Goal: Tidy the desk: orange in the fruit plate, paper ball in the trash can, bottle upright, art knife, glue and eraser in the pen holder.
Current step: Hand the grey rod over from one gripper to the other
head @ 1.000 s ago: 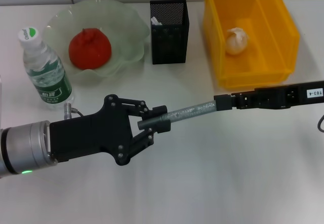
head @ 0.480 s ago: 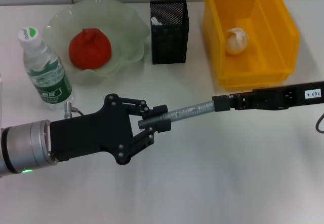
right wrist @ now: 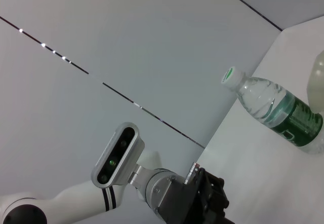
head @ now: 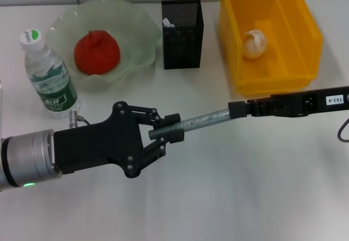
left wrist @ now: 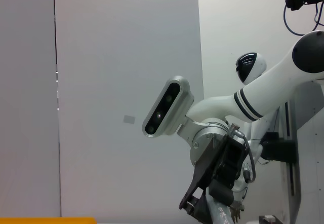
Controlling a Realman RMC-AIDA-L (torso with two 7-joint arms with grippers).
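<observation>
Both grippers clamp one grey art knife (head: 204, 121): left gripper (head: 165, 133) at its eight-o'clock end, right gripper (head: 240, 110) at two o'clock, long axis nearly level.

You see a red-orange orange (head: 96, 52) in the pale green translucent fruit plate (head: 136, 34), a black mesh pen holder (head: 182, 34), a bright yellow trash can (head: 297, 34) holding a white paper ball (head: 254, 43), a clear bottle (head: 48, 72) with green label and white-green cap, all on a white surface (head: 245, 186).
</observation>
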